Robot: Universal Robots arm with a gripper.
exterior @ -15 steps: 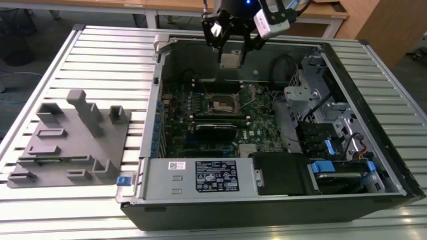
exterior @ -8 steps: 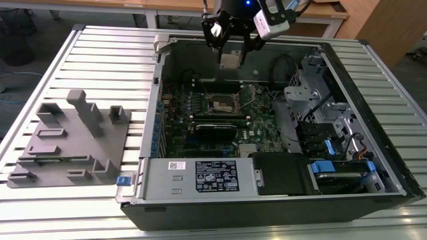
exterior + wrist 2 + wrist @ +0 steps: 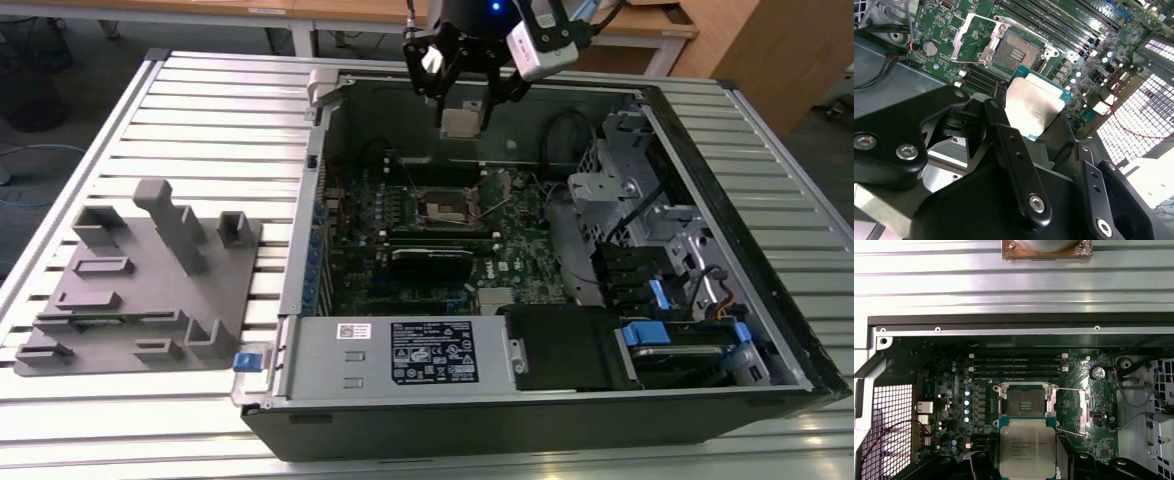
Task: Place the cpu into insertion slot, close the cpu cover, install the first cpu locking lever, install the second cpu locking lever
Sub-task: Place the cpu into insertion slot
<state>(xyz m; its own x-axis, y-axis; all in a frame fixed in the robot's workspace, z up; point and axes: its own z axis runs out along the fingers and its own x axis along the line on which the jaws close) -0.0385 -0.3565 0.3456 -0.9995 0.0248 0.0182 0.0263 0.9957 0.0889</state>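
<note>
My gripper (image 3: pixel 462 112) hangs over the far side of the open computer case, shut on the cpu (image 3: pixel 462 122), a small square chip with a silvery top. In both wrist views the cpu (image 3: pixel 1034 107) (image 3: pixel 1027 450) sits clamped between the black fingers (image 3: pixel 1004 135), held above the green board. The insertion slot (image 3: pixel 447 207) (image 3: pixel 1016 50) (image 3: pixel 1026 402) lies exposed below, its dark centre uncovered. The cpu cover (image 3: pixel 961 42) is swung open beside the slot. Two thin locking levers (image 3: pixel 1070 389) (image 3: pixel 1072 432) stick out from the socket, unlatched.
The case walls (image 3: pixel 310 200) ring the board. A power supply with a black label plate (image 3: pixel 434 350) fills the near side, and drive bays with blue tabs (image 3: pixel 654 300) stand at the exterior view's right. A grey fixture block (image 3: pixel 134 280) rests on the slatted table (image 3: pixel 200 110).
</note>
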